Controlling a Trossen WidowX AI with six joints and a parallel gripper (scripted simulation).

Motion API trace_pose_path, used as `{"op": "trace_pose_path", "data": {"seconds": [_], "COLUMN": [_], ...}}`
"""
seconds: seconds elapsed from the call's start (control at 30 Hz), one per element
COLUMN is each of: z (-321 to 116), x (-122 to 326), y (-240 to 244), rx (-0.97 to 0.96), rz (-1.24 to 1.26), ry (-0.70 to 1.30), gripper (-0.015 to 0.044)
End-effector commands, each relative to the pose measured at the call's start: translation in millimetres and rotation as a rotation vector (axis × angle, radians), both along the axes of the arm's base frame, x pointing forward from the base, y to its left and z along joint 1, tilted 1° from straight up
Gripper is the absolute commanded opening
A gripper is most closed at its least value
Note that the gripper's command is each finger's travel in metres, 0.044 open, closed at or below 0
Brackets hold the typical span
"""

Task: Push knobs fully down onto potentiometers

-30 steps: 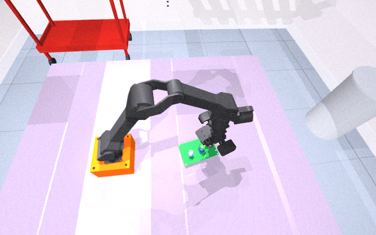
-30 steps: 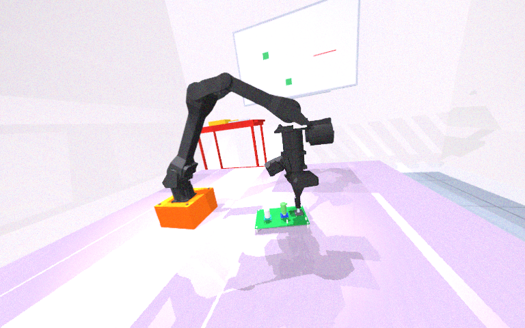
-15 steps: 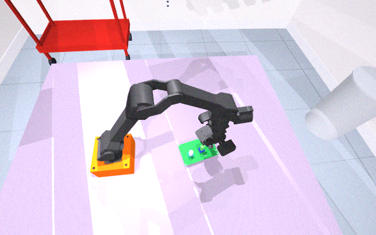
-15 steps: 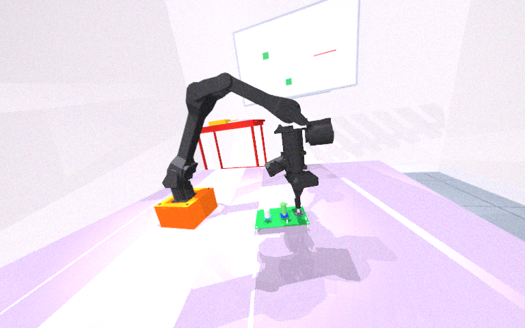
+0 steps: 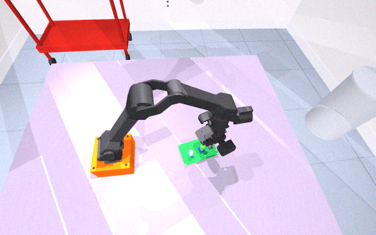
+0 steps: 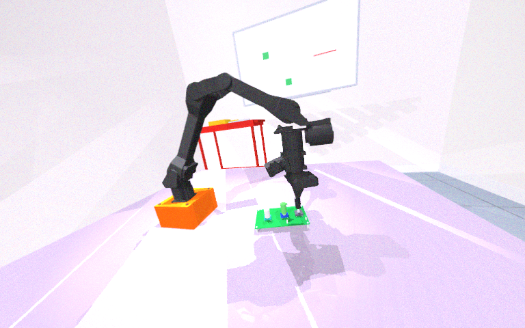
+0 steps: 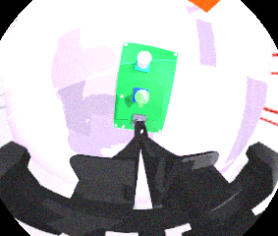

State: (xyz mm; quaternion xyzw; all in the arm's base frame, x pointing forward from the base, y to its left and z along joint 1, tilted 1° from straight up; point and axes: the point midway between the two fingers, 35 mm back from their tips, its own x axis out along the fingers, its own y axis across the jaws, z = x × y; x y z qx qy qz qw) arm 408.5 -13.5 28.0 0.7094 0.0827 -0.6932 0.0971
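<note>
A green circuit board [image 5: 196, 159] [image 6: 275, 224] [image 7: 157, 81] stands on short legs. A white knob [image 5: 191, 152] [image 6: 267, 212] [image 7: 144, 59] is upright over the cyan potentiometer [image 7: 141, 68]. A tall green knob [image 5: 202, 147] [image 6: 284, 208] [image 7: 141, 96] is upright over the middle, blue potentiometer [image 6: 284, 216]. A grey potentiometer [image 6: 299, 213] [image 7: 139, 118] is at the board's far end from the base. My gripper [image 6: 297, 207] [image 7: 140, 136] is shut and empty, fingers down, its tips at or just above the grey potentiometer. Contact and any knob there are too small to tell.
The arm's orange base block [image 5: 112, 168] [image 6: 184, 215] is left of the board in the top and exterior views. A red cart [image 5: 85, 33] stands beyond the table's back edge. A pale grey cylinder [image 5: 344, 107] is beyond the right edge.
</note>
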Motion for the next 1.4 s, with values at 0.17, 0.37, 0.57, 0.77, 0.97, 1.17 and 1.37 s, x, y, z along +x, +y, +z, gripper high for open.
{"op": "trace_pose_path", "data": {"seconds": [0.17,0.37,0.57,0.77,0.97,1.17,1.37], "z": [-8.2,-10.2,-12.1,-12.3,-15.9,-15.9,-17.9], "x": [-0.3,-0.2,-0.2,-0.2,-0.1,-0.1,-0.1], "y": [0.6,0.6,0.5,0.5,0.5,0.5,0.5], "rx": [0.005,0.005,0.005,0.005,0.005,0.005,0.005], "rz": [-0.003,-0.003,-0.003,-0.003,-0.003,-0.003,-0.003], "ry": [0.006,0.006,0.006,0.006,0.006,0.006,0.006], "gripper": [0.0000,0.0000,0.0000,0.0000,0.0000,0.0000,0.0000]}}
